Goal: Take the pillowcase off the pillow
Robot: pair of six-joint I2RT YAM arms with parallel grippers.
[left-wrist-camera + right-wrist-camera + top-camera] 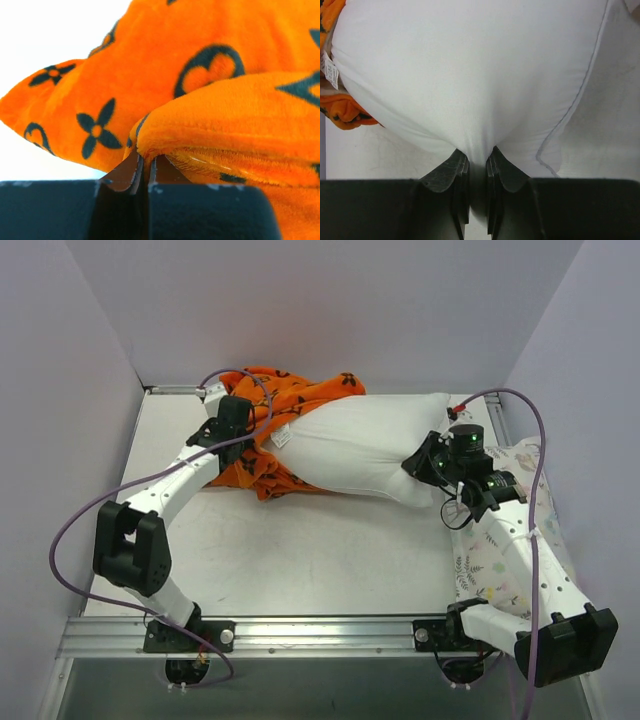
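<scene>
The white pillow [365, 445] lies across the back of the table, most of it bare. The orange pillowcase [285, 390] with black motifs is bunched over its left end. My left gripper [247, 426] is shut on a fold of the pillowcase [200, 130], its jaws pinching orange fabric. My right gripper [420, 462] is shut on the pillow's right end, white fabric [470, 75] squeezed between its fingers. A white label [330, 70] shows at the pillow's left edge beside the orange cover [342, 112].
A smaller pastel leaf-print pillow [500, 560] lies along the table's right side under my right arm. Grey walls enclose the back and both sides. A metal rail [320, 635] runs along the near edge.
</scene>
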